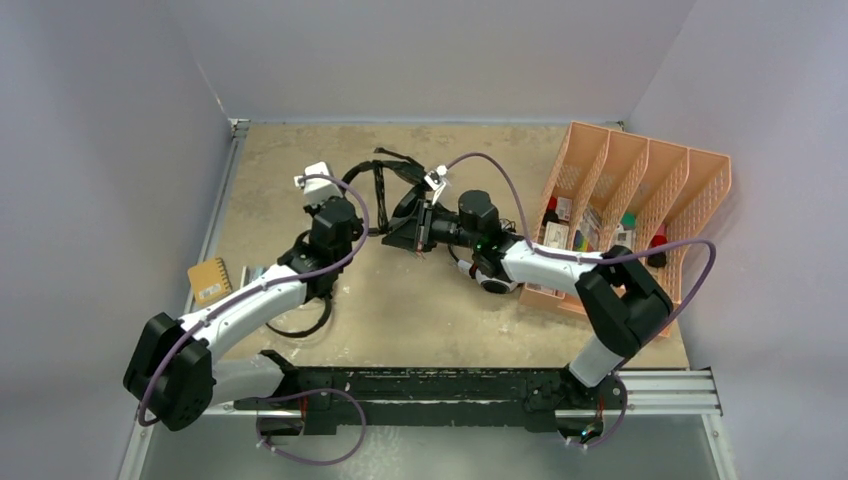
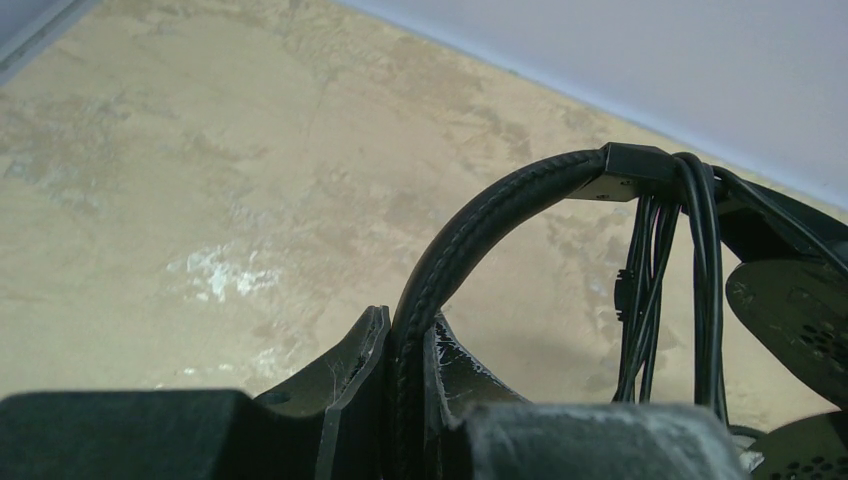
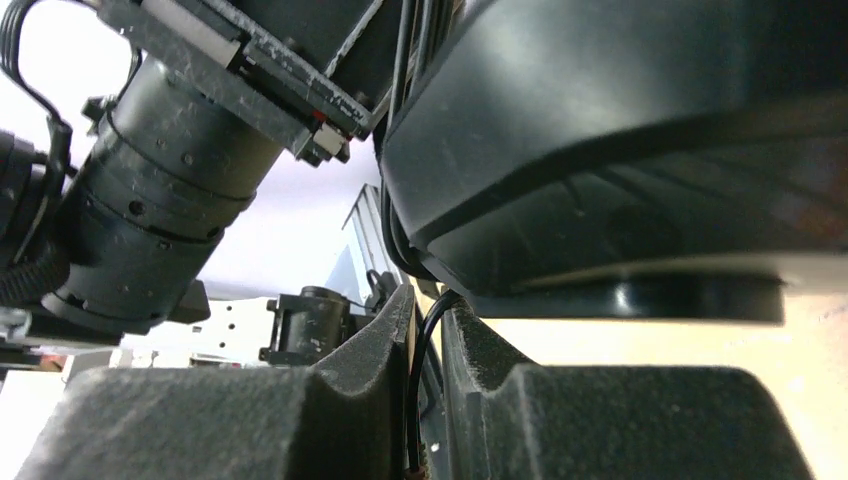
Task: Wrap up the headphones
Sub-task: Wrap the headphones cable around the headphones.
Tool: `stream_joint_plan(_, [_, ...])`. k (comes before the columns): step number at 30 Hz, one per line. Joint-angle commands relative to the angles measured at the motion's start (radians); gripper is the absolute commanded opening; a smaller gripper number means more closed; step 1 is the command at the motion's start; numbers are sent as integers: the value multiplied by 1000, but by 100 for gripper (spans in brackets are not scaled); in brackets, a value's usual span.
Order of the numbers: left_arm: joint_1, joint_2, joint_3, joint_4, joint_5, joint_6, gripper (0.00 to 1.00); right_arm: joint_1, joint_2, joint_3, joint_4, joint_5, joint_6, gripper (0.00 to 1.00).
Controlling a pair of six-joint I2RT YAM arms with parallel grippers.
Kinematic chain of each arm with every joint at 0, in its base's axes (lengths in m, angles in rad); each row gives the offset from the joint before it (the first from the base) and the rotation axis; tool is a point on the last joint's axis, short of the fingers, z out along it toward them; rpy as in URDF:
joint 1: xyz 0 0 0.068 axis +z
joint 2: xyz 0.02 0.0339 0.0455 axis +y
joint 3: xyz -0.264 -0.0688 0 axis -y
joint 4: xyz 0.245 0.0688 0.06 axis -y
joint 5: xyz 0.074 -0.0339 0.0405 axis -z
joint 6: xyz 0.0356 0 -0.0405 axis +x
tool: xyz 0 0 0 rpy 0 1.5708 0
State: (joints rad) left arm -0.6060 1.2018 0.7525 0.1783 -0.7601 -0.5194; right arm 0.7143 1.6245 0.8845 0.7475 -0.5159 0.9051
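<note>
Tan, mottled counter point(image 2: 180, 200) under grey walls. Black headphones point(image 2: 790, 310), with stitched padded headband point(image 2: 490, 205) and cable point(image 2: 700, 280) looped over it, hang mid-counter between both inward-reaching arms. Left claw point(image 2: 405, 335) clamps the headband; right claw point(image 3: 428, 310) is barely parted around a thin cord point(image 3: 418, 390), grip unclear.

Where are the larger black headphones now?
In the top view the black headphones are at the table's back-centre, headband clamped by the left gripper, cable threaded through the right gripper.
</note>
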Motion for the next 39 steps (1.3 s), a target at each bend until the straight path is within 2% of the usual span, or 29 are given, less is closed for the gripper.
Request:
stream_joint_plan(1, [-17,-22,-65,9,48,-90,0,-1,12,108,-79,-14,51,18])
stream_joint_plan(7, [-30,-10,-138,25,65,-126,0,-4,62,111,-106,-7,80,29])
stream_joint_plan(19, [-42,3,-256,77,154,-153,0,-29,181,139,-57,-81,150,34])
stream_joint_plan(24, [-44,15,-297,103,171,-173,0,-42,194,125,-42,-102,181,42])
stream_joint_plan(36, [-44,60,-299,111,173,-171,0,-49,207,106,85,-144,299,50])
stream_joint_plan(39, [-45,68,-298,107,167,-161,0,-50,197,120,73,-121,280,54])
